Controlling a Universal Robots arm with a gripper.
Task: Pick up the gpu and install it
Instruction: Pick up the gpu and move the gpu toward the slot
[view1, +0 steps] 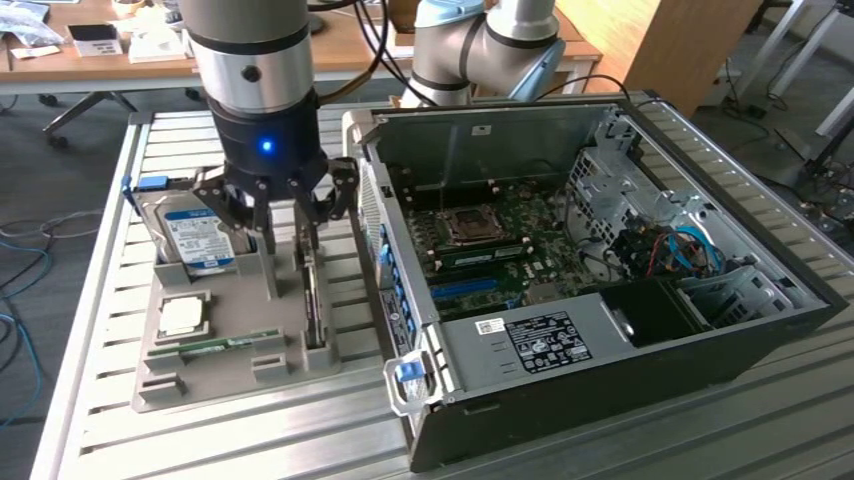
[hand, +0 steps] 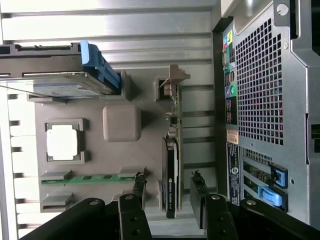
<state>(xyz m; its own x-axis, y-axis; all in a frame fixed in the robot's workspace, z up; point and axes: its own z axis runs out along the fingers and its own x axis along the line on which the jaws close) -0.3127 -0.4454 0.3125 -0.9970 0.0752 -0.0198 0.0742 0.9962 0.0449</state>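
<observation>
Gpu stands on its thin edge in a slot of the grey tray on the desk, your jaws spread apart with one on each side, not touching; it looks light, stiff and easy to break, so squeeze its flat sides gently.

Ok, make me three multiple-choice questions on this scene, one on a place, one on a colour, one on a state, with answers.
1. Where is the gpu? A in the grey holder B on the floor C in a person's hand
2. What colour is the memory stick? A red B green C yellow
3. How is the gripper? A shut and empty B shut on a screwdriver C open astride the gpu
Answers: 1 A, it stands on edge in the holder's slot. 2 B, its board is green. 3 C, a finger stands off each side of the card.
</observation>
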